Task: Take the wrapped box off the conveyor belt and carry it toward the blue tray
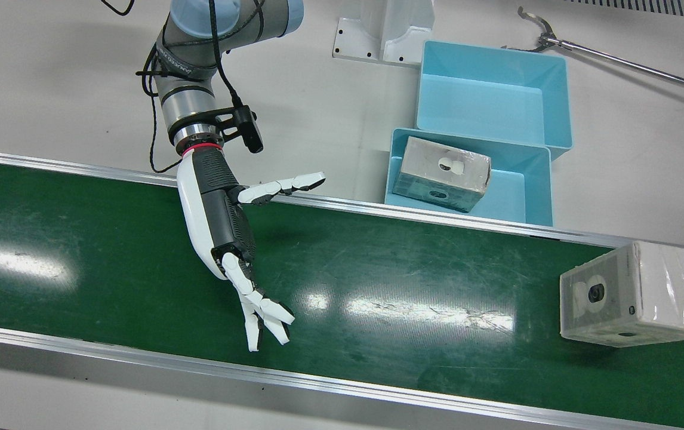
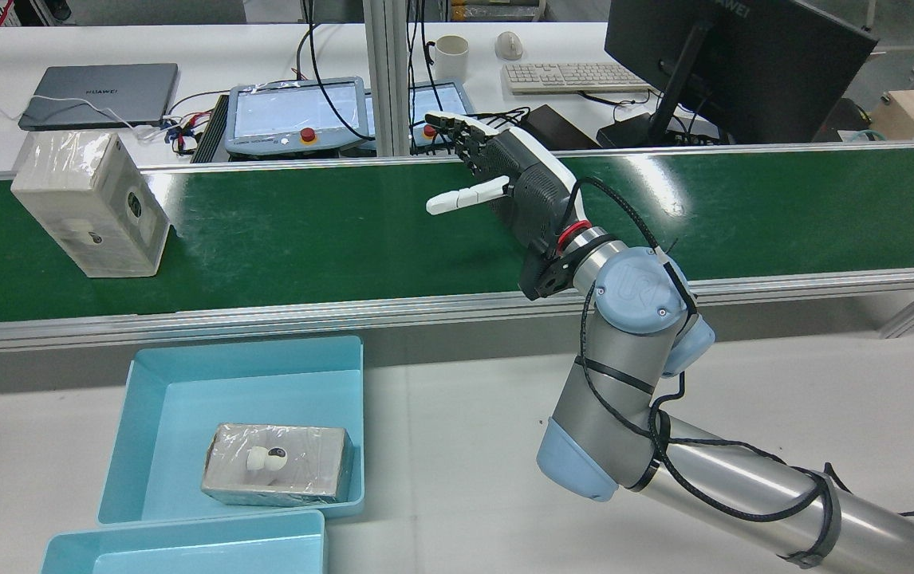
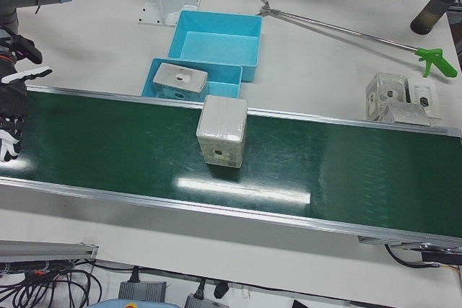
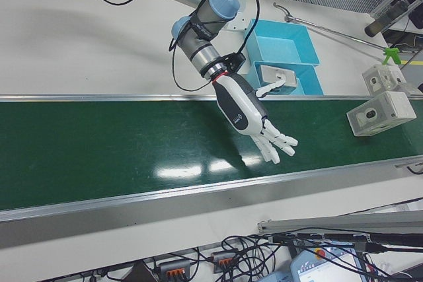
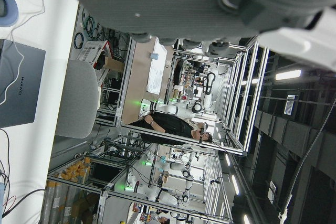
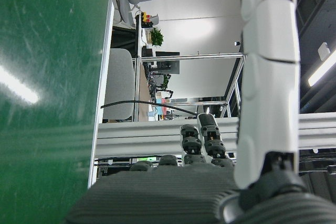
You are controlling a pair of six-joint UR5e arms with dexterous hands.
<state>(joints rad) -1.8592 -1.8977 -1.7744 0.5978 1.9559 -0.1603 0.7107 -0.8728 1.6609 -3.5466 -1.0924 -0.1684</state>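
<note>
The white, film-wrapped rectangular box point(image 1: 640, 294) stands on the green conveyor belt point(image 1: 378, 286), partway along it on the robot's left side, with a round dark camera print on its face; nothing touches it; just beyond the belt's robot-side rail from the box sits the pale blue plastic tray point(image 1: 515, 191), which holds a second, greyer wrapped box point(image 1: 441, 173) lying flat, and a second, deeper blue tray point(image 1: 494, 95) touches the first on its far side from the belt; the right hand point(image 1: 228, 227) hovers above the middle of the belt, well apart from the box, its fingers point(image 1: 264, 316) spread and straight with the thumb point(image 1: 282, 185) stuck out sideways toward the tray, holding nothing; the left hand point(image 5: 210, 3) shows only as a dark blurred underside in its own view, so I cannot tell how its fingers are set; on the white worktop point(image 1: 49, 77) beyond the trays lies a long metal grabber tool point(image 1: 616, 60).
</note>
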